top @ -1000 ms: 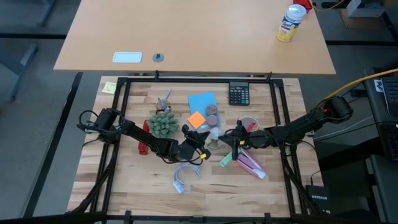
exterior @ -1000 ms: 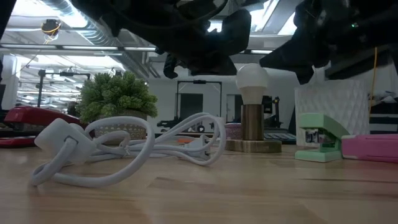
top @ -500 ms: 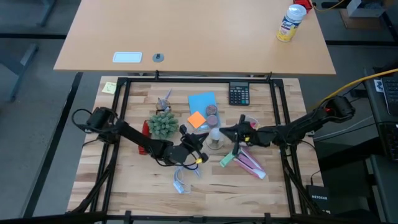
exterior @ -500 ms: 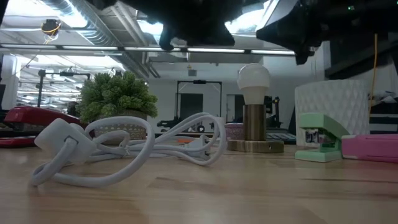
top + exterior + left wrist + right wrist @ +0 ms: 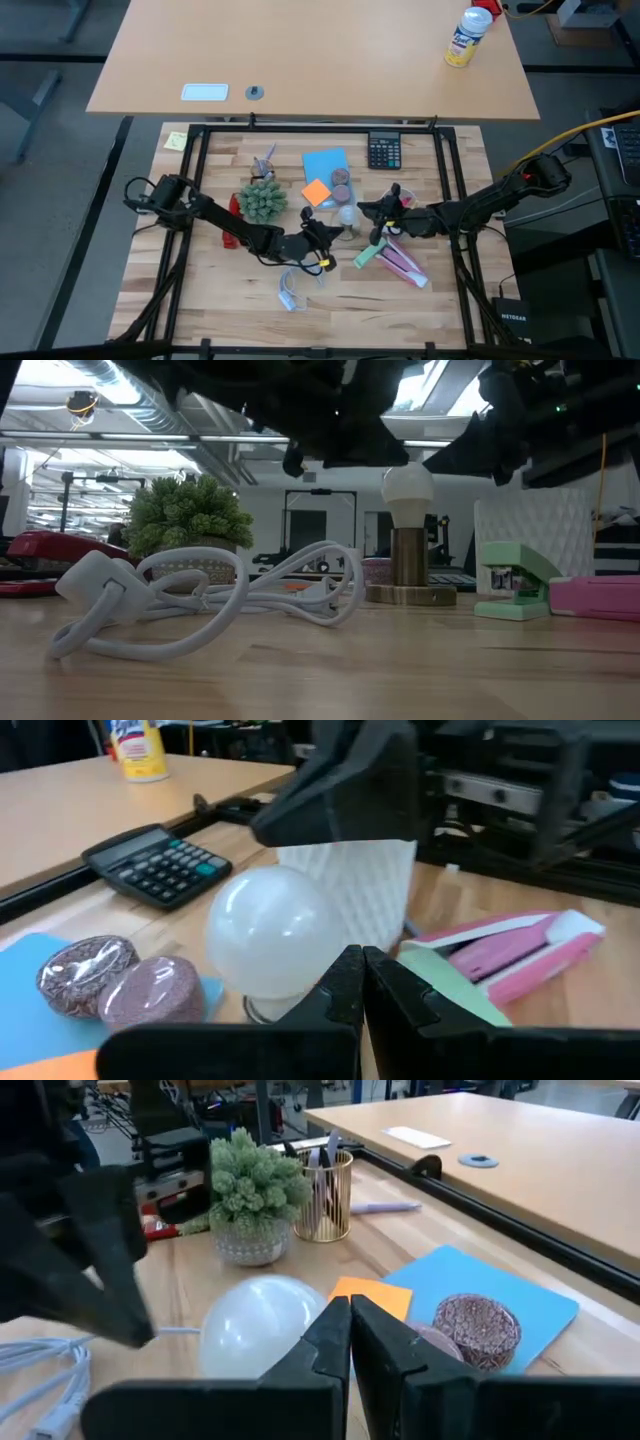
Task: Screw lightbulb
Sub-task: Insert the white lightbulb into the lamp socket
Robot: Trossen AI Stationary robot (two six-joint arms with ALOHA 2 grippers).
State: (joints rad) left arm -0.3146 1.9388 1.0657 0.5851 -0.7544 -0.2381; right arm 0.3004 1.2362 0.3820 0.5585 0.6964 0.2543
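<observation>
Now, lightbulb (image 5: pixel 407 486): upright in a brass socket (image 5: pixel 406 558) on a round wooden base near the table's middle, untouched.
Left gripper (image 5: pixel 322 233): just left of the bulb, fingers pressed together, empty.
Right gripper (image 5: pixel 372 211): just right of the bulb, fingers also closed, empty.
Close by: green stapler (image 5: pixel 516 579), white cord (image 5: pixel 200 597), potted plant (image 5: pixel 187 516).
Farther back: calculator (image 5: pixel 384 151), blue pad (image 5: pixel 324 164).

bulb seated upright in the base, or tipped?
Upright: the lightbulb stands globe-up, straight on the brass socket stand. How far it is threaded, cannot tell.
</observation>
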